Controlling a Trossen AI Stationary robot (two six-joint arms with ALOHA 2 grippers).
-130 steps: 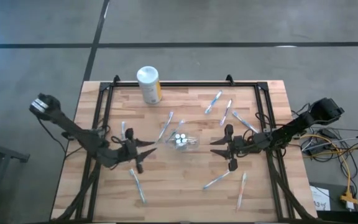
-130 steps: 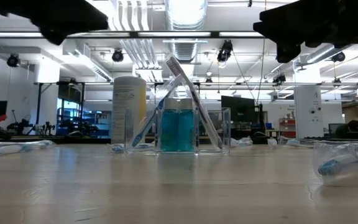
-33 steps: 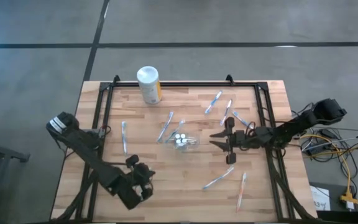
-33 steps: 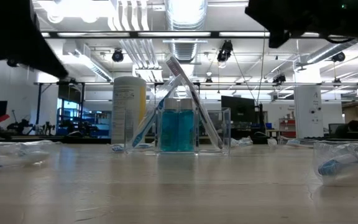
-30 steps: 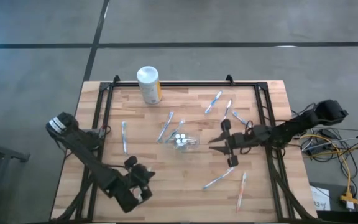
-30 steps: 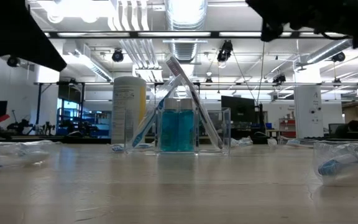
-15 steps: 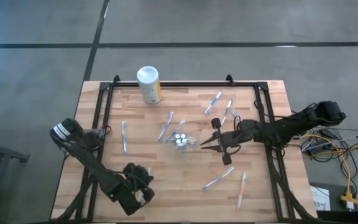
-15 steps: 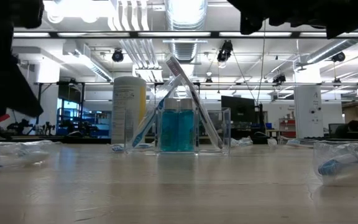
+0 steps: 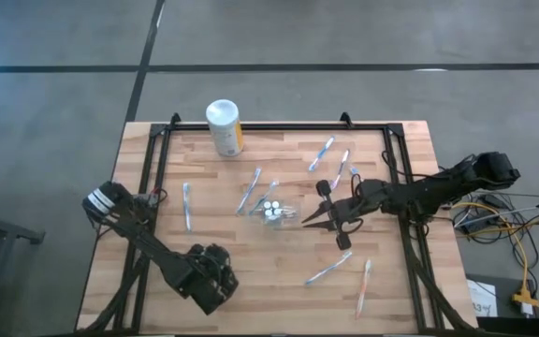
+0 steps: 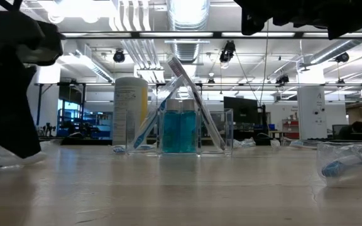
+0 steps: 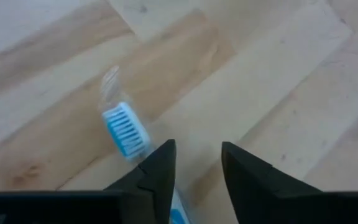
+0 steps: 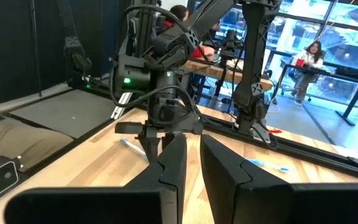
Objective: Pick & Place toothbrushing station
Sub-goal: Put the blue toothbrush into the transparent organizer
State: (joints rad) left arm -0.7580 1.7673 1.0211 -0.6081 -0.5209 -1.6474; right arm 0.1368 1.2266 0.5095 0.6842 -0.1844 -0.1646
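The left hand (image 9: 215,279) is seen at seven o'clock on the surface (image 9: 279,271), fingers apart astride a toothbrush (image 11: 124,129). The right hand (image 9: 309,217), fingers nearly together, is held at three o'clock beside the central cup (image 9: 277,213).

a wooden table (image 9: 279,267) is carrying a clear cup (image 9: 276,213) at its middle, a white canister (image 9: 224,128) at eleven o'clock, and wrapped toothbrushes (image 9: 328,272) lying scattered from one through nine o'clock.

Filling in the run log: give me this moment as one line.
left gripper: open, low over wrapped toothbrush, table's near-left | right gripper: nearly shut, empty, beside clear cup | cup: tubes, brushes inside
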